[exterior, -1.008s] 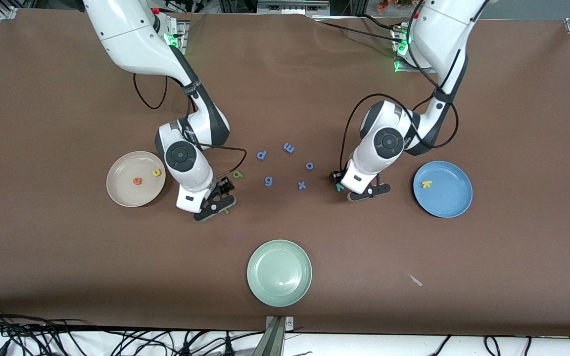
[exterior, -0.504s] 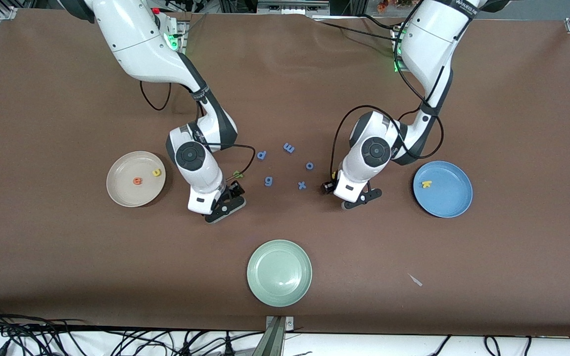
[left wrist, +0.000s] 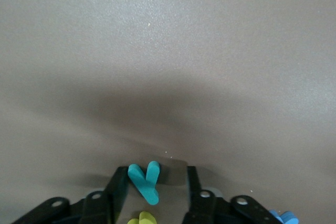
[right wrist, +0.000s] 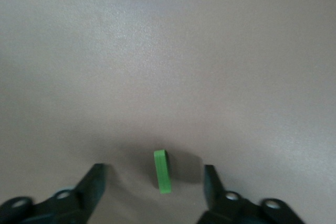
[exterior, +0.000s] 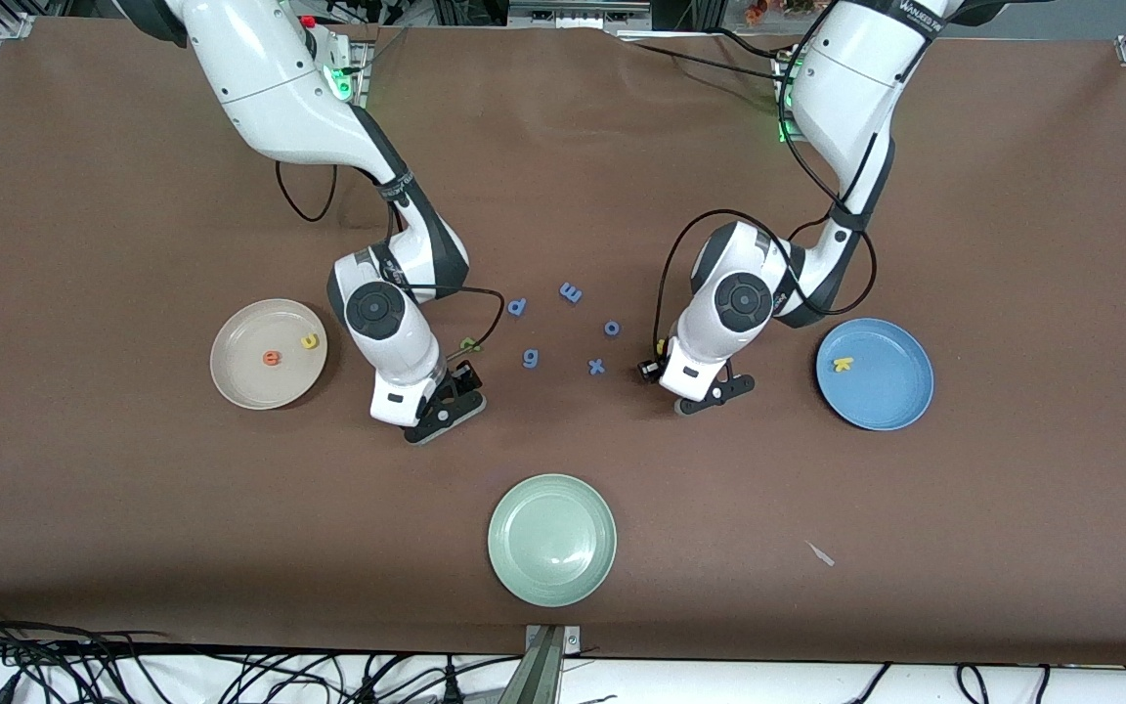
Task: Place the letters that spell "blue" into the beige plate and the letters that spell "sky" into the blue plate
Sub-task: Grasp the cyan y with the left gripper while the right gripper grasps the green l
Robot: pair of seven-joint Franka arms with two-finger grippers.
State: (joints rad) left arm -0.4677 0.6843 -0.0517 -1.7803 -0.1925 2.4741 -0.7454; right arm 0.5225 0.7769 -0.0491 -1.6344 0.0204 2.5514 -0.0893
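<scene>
Two grippers, both low over the brown table [exterior: 133, 196]. My left gripper [left wrist: 152, 190] sits between the blue plate [exterior: 890, 396] and the loose blue letters [exterior: 563, 328]; its fingers [left wrist: 118, 187] are spread, with the teal "y" [left wrist: 144, 182] flat on the cloth between them, one finger just beside it, the other apart. A yellow letter [exterior: 660, 344] shows at that wrist. My right gripper [right wrist: 152, 182] is down near the beige plate [exterior: 236, 376], fingers [right wrist: 94, 179] spread wide, the dark green "l" [right wrist: 163, 170] between them, untouched. Beige plate holds: orange "e" [exterior: 273, 358], yellow "u" [exterior: 309, 341]. Blue plate holds: yellow "k" [exterior: 844, 364]. Light green "b" [exterior: 469, 343] lies beside my right wrist. One pale green plate [exterior: 551, 540], nearest the front camera.
</scene>
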